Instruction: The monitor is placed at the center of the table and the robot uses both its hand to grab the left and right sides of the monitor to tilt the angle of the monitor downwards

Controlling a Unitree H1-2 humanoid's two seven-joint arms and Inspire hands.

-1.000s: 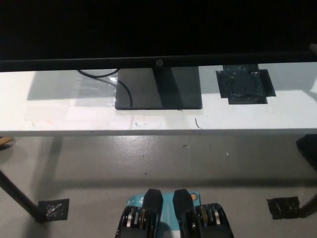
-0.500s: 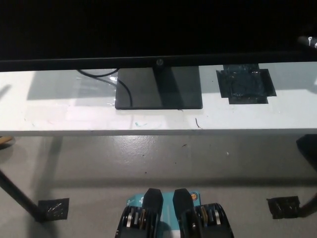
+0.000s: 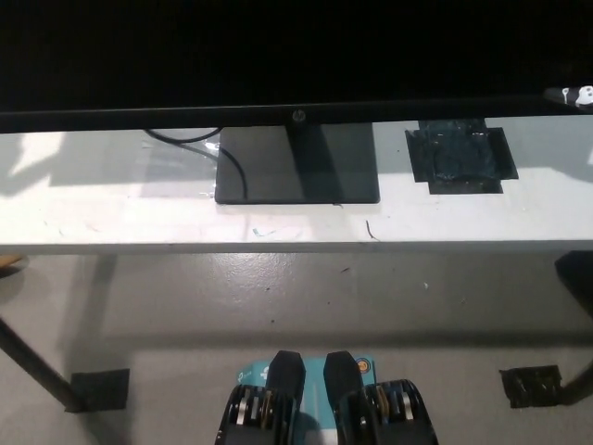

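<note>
The black monitor (image 3: 278,56) fills the top of the head view, its lower bezel running across above the white table (image 3: 111,218). Its flat black stand base (image 3: 296,165) rests on the table's middle. At the far right edge, a small part of my white and black right hand (image 3: 572,95) shows against the monitor's lower right corner; its fingers cannot be made out against the dark screen. My white left hand is out of the picture; only a soft shadow falls on the table's left end.
A black tape patch (image 3: 459,158) lies on the table right of the stand. A dark cable (image 3: 199,139) loops behind the base. Table legs and tape pieces (image 3: 97,389) (image 3: 530,386) mark the grey floor below the table's front edge.
My right hand has come further into view at the monitor's lower right corner. The shadow on the table's left end has grown and spread inward.
</note>
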